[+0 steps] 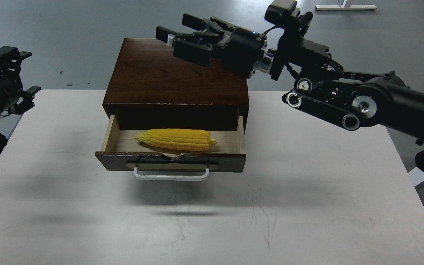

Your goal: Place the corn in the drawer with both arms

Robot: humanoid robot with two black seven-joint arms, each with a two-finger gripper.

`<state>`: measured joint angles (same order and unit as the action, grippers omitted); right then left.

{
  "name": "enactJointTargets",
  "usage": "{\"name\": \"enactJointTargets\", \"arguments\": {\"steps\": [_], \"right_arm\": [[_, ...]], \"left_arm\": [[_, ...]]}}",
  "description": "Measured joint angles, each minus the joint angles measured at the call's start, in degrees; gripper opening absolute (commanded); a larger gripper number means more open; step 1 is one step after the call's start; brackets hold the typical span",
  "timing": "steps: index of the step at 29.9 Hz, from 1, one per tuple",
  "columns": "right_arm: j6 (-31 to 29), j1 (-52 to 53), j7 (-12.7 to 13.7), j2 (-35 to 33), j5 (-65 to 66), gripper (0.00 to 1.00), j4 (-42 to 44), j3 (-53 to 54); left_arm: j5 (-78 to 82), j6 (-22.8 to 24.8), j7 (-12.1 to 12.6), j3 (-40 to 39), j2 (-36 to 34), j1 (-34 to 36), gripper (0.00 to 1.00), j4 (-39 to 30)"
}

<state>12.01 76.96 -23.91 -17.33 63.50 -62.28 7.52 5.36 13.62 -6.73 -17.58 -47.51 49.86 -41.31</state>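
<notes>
The yellow corn [176, 139] lies on its side in the open drawer [170, 160] of the dark brown box [175, 75], tapered end to the left. The drawer is pulled out toward me, its white bar handle [171, 175] in front. My right gripper [177, 36] is open and empty, raised above the box's back edge, well clear of the corn. My left gripper [7, 59] is at the far left, off the table's edge, seen small and dark.
The box stands at the back middle of the white table [307, 191]. My right arm [348, 99] reaches in from the right above the table. Grey floor lies behind.
</notes>
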Motion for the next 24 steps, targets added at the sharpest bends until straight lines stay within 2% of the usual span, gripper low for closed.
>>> {"name": "enactJointTargets", "arguments": {"steps": [5, 9, 13, 17, 24], "right_arm": [[-7.2, -0.9, 2.9, -9.7, -25.7, 1.00, 0.9, 0.8], [-12.6, -5.9, 5.7, -15.2, -45.5, 1.00, 2.0, 1.8], [-16.3, -11.8, 9.0, -18.5, -58.6, 1.00, 2.2, 3.8], [-20.2, -18.5, 11.3, -20.0, -65.5, 1.00, 2.3, 7.6], [-21.5, -26.4, 12.1, -19.1, -67.1, 1.00, 3.5, 14.2]], "left_arm": [[-0.1, 2.1, 0.0, -0.8, -0.1, 0.0, 0.98, 0.0], [-0.3, 4.4, 0.1, -1.7, -0.1, 0.0, 0.99, -0.1], [-0.4, 6.7, 0.1, -2.8, -0.1, -0.1, 0.98, -0.4], [-0.4, 9.4, 0.1, -4.1, 0.0, -0.3, 0.98, -0.8], [-0.5, 10.1, 0.1, -4.5, 0.4, -0.6, 0.98, -3.1]]}}
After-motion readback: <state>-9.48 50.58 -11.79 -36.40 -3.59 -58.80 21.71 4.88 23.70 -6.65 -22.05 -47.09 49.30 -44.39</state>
